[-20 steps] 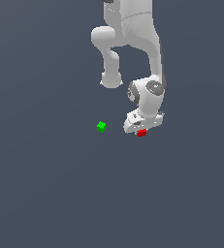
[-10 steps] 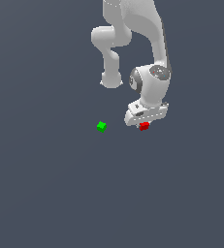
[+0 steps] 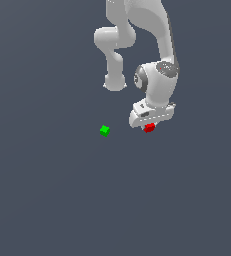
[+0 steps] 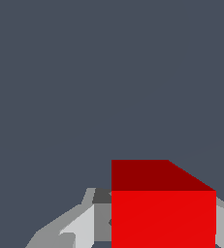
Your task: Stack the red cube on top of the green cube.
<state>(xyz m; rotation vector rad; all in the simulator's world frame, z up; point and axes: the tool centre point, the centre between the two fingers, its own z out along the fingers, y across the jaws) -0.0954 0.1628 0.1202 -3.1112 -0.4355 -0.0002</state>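
1. Plain grey bench (image 3: pixel 47 200) is carrying the green cube (image 3: pixel 104 130) near its middle.
2. Pincer (image 3: pixel 150 125) is grasping the red cube (image 3: pixel 149 128), apart from the green cube, toward the exterior view's right.

The red cube (image 3: pixel 149 128) is being held just beneath the white gripper (image 3: pixel 150 125), only partly showing in the exterior view (in the wrist view it is filling the foreground (image 4: pixel 163 208)); the green cube (image 3: pixel 104 130) is lying apart toward the exterior view's left.
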